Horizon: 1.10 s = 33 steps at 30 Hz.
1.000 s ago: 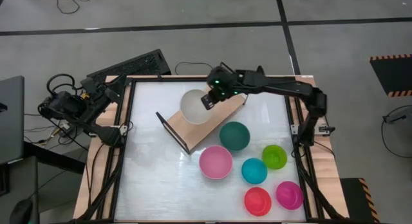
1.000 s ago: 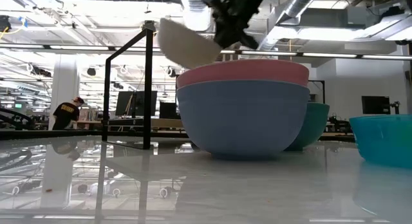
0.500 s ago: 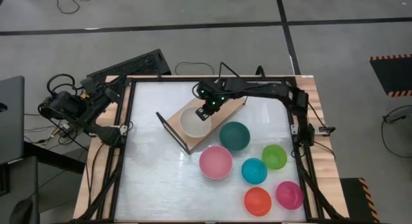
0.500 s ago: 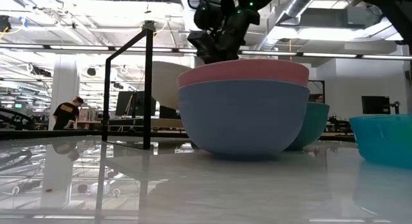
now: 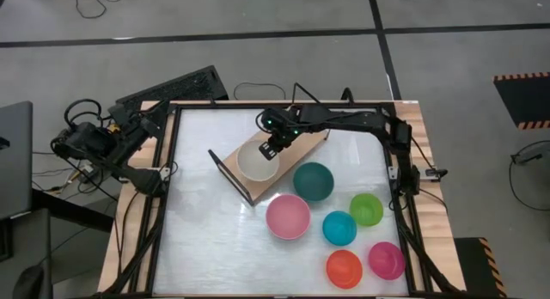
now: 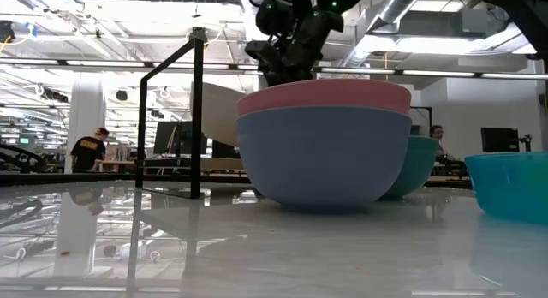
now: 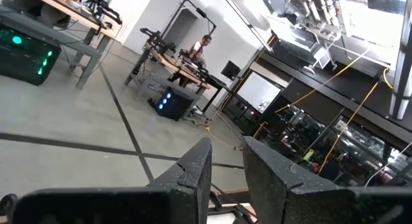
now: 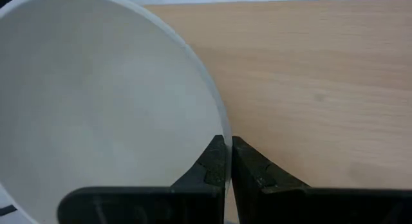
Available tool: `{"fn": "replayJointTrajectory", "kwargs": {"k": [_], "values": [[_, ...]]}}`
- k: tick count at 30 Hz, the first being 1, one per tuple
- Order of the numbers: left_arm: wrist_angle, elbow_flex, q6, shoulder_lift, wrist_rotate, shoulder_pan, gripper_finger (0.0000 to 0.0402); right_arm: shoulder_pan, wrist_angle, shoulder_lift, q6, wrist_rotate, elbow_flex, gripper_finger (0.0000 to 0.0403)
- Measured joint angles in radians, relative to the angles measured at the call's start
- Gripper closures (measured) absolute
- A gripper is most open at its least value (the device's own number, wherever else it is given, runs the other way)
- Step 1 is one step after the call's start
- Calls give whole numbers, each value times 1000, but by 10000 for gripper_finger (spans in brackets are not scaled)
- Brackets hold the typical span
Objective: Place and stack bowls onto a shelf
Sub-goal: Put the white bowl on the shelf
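One second has brought the right gripper (image 8: pixel 225 161) down — its fingers pinch the white bowl (image 5: pixel 258 163) by the rim, and the bowl now sits low on the shelf (image 5: pixel 301 147) rather than tilted above it. Releasing looks next. The left gripper (image 7: pixel 225 166) waits off-table, slightly parted.

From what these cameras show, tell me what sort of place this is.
Probably a robotics lab or workshop in an industrial hall. The low view shows exposed ducts overhead, workbenches with monitors and a person at work; the high view shows bare concrete floor around the table.
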Motion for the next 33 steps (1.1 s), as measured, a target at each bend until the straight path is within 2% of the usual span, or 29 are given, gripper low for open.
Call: {"fn": "replayJointTrajectory", "kwargs": {"k": [33], "values": [[-5, 0, -19, 0, 1, 0, 326, 9, 45, 0, -33, 0, -1, 364]]}}
